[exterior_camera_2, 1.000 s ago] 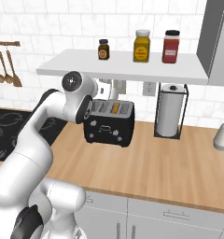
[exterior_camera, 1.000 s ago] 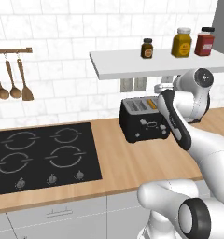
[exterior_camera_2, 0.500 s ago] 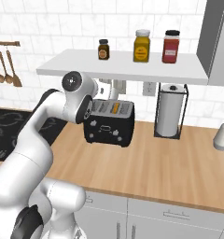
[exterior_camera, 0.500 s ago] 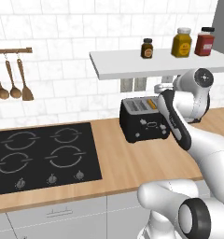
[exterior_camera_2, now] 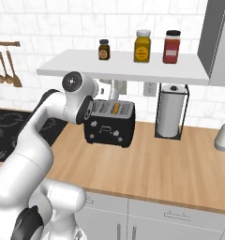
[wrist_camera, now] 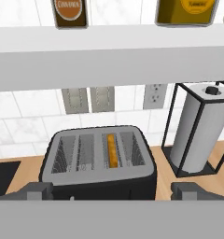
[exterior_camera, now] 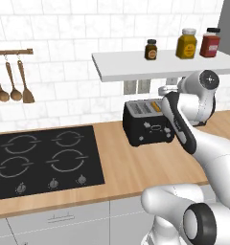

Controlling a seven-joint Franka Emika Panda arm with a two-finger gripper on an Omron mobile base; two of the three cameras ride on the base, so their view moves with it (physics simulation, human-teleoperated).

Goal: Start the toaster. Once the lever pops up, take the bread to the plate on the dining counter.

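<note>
The black toaster [exterior_camera: 148, 125] [exterior_camera_2: 109, 125] [wrist_camera: 100, 168] stands on the wood worktop against the tiled wall, under a white shelf. One slice of bread [wrist_camera: 112, 150] [exterior_camera: 156, 106] [exterior_camera_2: 116, 108] stands sunk in its third slot from the left, with only the tan top edge showing. My gripper [wrist_camera: 114, 190] hangs just above and in front of the toaster, below the shelf. It is open, its two fingertips [wrist_camera: 39, 190] are spread apart, and nothing is between them. The plate and the dining counter are out of view.
The white shelf [exterior_camera: 160, 66] [exterior_camera_2: 123, 65] [wrist_camera: 109, 51] sits low over the toaster and carries three jars. A paper towel roll in a black wire stand [exterior_camera_2: 171, 111] [wrist_camera: 198, 130] is right of the toaster. A black cooktop [exterior_camera: 40, 160] lies to the left, with utensils [exterior_camera: 11, 86] hanging above it.
</note>
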